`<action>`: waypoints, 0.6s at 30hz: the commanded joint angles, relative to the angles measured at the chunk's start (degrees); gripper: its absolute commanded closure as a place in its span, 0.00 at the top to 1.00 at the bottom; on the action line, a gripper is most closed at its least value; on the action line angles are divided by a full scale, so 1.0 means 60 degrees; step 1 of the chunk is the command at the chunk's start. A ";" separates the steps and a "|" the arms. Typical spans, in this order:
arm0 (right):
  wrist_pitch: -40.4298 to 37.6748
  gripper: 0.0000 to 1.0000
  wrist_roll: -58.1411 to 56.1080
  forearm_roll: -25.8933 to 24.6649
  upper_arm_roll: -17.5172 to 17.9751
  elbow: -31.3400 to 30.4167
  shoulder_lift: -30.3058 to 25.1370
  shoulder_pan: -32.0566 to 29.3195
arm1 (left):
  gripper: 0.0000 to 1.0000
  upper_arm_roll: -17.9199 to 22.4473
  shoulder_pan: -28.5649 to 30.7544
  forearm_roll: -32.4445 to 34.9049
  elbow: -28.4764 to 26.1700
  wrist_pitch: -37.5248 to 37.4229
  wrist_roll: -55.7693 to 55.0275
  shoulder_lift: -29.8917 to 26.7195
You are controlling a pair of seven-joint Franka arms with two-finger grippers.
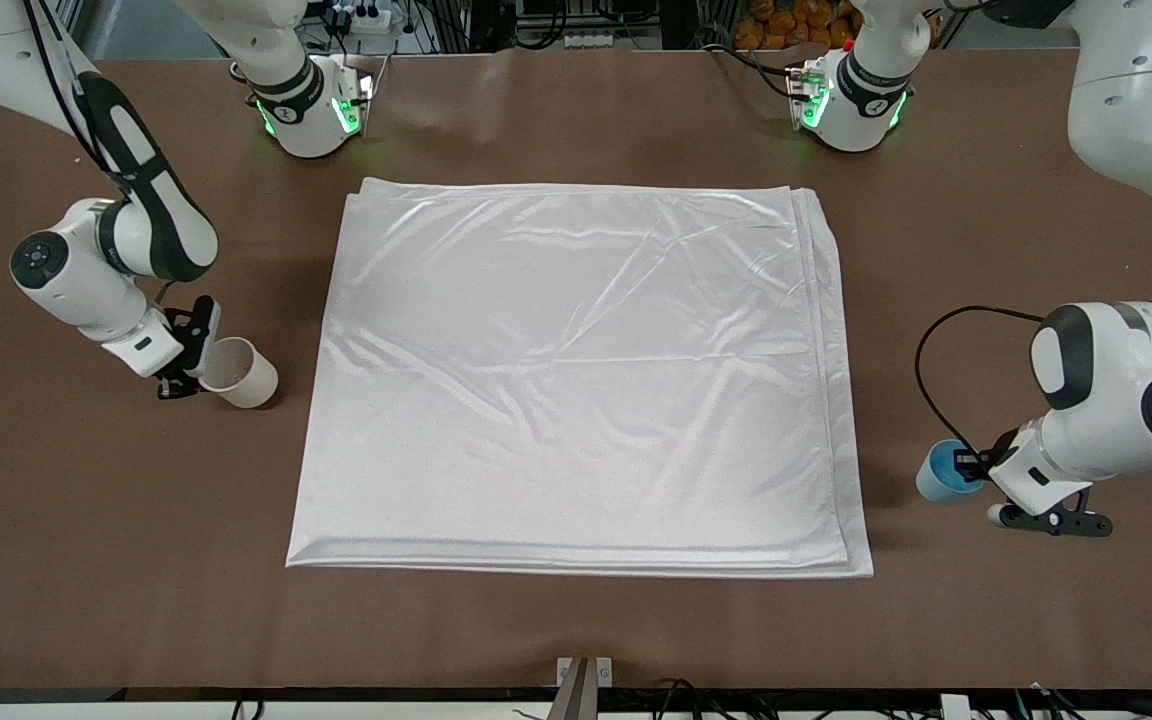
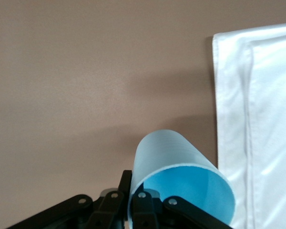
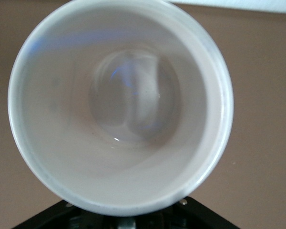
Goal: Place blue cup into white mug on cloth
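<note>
Status: early stage; neither vessel is on the cloth (image 1: 576,380) yet.

The cloth lies flat at the table's centre, folded in layers, lightly wrinkled, nothing on it.

The right gripper (image 1: 188,352) sits at about 9 o'clock from the cloth's centre, low at the table toward the right arm's end. Its fingers are clamped on the rim of the white mug (image 1: 239,372), which is tilted, mouth turned toward the wrist. The right wrist view looks straight into the mug's empty interior (image 3: 121,102), with brown table around it and a strip of cloth at one edge. The mug is just beside the cloth's edge, not over it.

The left gripper (image 1: 974,466) is at about 4 o'clock from the cloth's centre, toward the left arm's end. Its fingers are closed on the rim of the blue cup (image 1: 941,472); the left wrist view shows the cup (image 2: 181,181) tipped, its bright inside facing the camera, near the cloth's corner but clear of it.

Done: both items gripped. Outstanding, by my assessment: set the mug upright on the cloth, then lower the cup into it and release.
</note>
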 commanded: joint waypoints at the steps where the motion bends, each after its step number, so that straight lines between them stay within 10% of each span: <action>1: 0.0075 0.00 0.0366 0.0162 0.0702 -0.0137 -0.0405 -0.0197 | 0.00 0.0033 -0.0147 -0.0252 0.0175 -0.0807 -0.0012 -0.0467; 18: -0.0043 0.00 0.2812 0.0148 0.3279 -0.0137 -0.0712 -0.0080 | 0.00 -0.0040 -0.1143 -0.0559 0.0556 -0.2420 -0.1110 -0.1303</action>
